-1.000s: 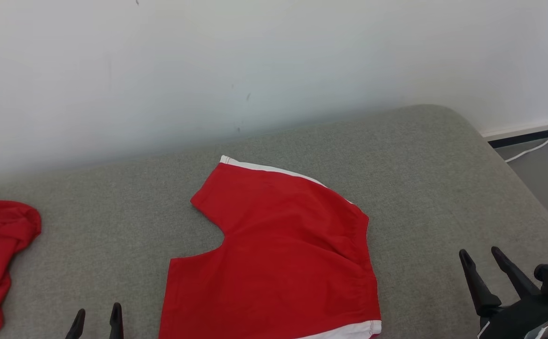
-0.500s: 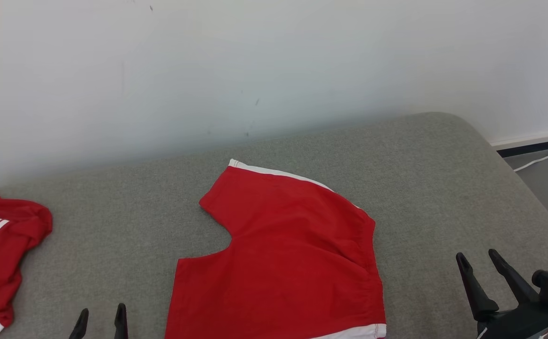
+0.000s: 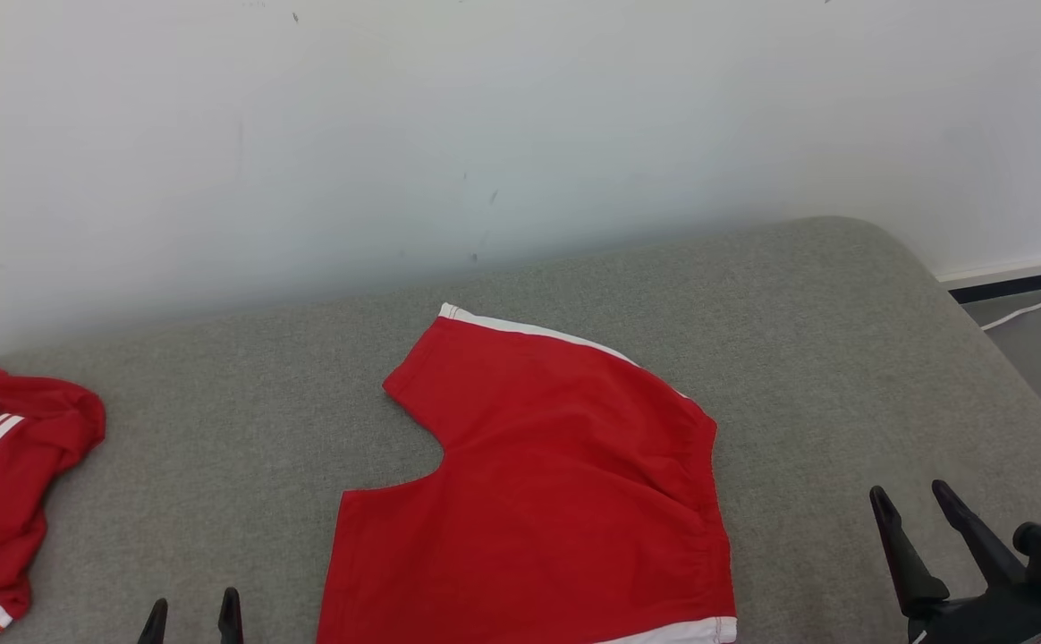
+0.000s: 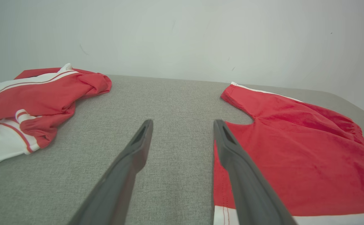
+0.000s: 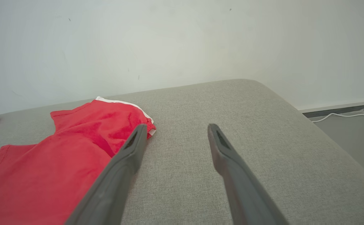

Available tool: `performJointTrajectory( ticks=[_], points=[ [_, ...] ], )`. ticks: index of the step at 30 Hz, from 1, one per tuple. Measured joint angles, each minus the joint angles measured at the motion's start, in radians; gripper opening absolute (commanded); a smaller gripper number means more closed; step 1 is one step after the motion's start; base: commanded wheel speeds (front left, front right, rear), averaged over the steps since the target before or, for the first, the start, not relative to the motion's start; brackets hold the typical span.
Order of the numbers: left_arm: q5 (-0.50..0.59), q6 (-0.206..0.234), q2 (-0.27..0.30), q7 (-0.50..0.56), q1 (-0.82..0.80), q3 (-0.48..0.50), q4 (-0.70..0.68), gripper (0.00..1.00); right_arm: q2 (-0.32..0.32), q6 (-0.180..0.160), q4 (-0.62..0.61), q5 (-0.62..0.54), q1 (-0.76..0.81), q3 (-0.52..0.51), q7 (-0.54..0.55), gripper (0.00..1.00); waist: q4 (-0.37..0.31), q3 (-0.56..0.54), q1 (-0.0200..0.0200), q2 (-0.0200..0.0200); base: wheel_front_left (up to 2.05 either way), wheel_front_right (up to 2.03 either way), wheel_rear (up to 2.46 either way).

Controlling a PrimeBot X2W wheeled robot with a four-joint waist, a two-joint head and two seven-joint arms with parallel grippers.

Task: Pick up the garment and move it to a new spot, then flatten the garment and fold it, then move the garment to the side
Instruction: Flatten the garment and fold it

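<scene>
At the left edge of the grey padded surface (image 3: 798, 313) lies a crumpled red-and-white garment (image 3: 2, 483), well apart from my left hand (image 3: 194, 604), which is spread wide and empty at the front edge. The red shorts (image 3: 538, 483) lie flat mid-surface. Folding looks next, so I'd pinch leg end and waistband end together, evenly, my wide, empty right hand (image 3: 909, 490) taking the waistband.

Garments, two: one red shorts (image 3: 538, 501), one crumpled red-and-white garment (image 3: 2, 465). Grey bench (image 3: 798, 340), one. White cable (image 3: 1035, 307), one. Grippers, two: left gripper (image 3: 195, 601), right gripper (image 3: 909, 488), two fingers (image 3: 901, 546) each.
</scene>
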Motion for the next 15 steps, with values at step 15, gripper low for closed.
performJointTrajectory(
  ticks=[15],
  points=[
    [0.040,0.000,-0.016,0.052,0.018,0.025,-0.033,1.00,0.017,0.000,-0.003,-0.017,0.008,-0.022,-0.002,1.00,0.002,0.003,0.0000,0.0000,0.00,0.00,0.00]
  ],
)
